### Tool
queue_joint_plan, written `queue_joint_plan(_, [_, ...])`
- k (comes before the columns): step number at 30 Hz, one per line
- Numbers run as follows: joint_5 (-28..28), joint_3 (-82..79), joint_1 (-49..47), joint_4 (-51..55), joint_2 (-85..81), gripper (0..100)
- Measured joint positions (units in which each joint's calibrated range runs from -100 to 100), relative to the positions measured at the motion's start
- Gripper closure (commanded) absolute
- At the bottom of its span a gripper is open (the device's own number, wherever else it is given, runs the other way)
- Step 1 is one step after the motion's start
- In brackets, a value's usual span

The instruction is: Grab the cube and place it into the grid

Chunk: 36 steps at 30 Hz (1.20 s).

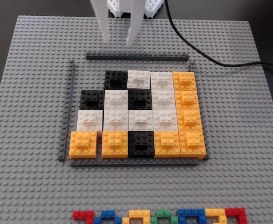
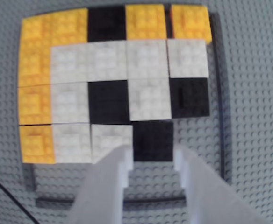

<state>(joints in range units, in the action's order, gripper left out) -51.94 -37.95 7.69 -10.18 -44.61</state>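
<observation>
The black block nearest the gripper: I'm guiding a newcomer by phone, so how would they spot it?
On the grey baseplate sits the grid of white, black and orange blocks. In the fixed view, take its far row, below the gripper. The black block is that row's leftmost piece, the only black one there, with bare baseplate on its left.

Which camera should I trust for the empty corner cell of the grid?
The fixed view: the empty cell sits unobstructed at the grid's top left, bare baseplate beside a black block. In the wrist view that cell is blurred and partly hidden behind the open gripper's white fingers.
</observation>
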Motion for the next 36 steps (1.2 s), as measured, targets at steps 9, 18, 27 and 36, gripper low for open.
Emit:
queue_joint_plan(9, [2.0,2.12,-3.5,2.1,-13.15,100])
queue_joint_plan(18, [3.08,-6.62,-4.3,-2.34,-25.78,100])
queue_joint_plan(27, [4.2,-19.59,-5.03,-5.42,-37.66,100])
queue_joint_plan(36, [4.84,-37.33,-5.69,-7.86,-52.67,100])
